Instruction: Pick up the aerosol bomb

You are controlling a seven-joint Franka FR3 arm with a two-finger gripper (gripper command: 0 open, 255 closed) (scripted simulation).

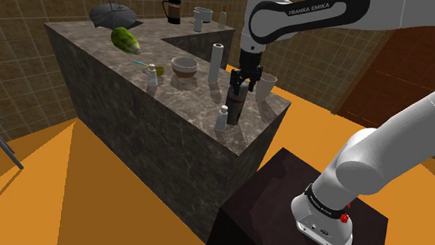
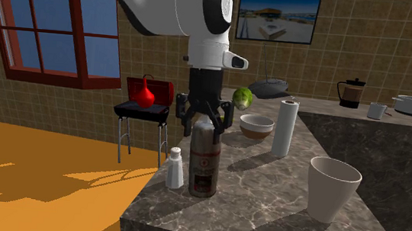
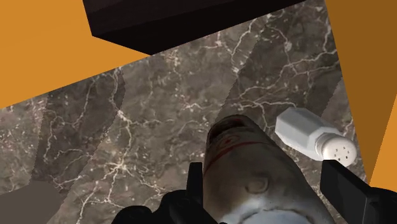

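Upright aerosol can (image 2: pixel 205 163) stands near the worktop (image 2: pixel 265 204) corner, with a white shaker (image 2: pixel 175 168) just beside it. The hand (image 2: pixel 205 120) sits over the can's top, fingers spread either side. One finger possibly touches it, but there is no clasp.

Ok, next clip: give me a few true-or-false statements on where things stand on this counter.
1. The end effector is down at the aerosol can, around its top. True.
2. The can lies on its side. False: it stands upright on the counter.
3. A white shaker stands right beside the can. True.
4. The white cup sits inside the bowl. False: it stands alone, apart from the bowl.
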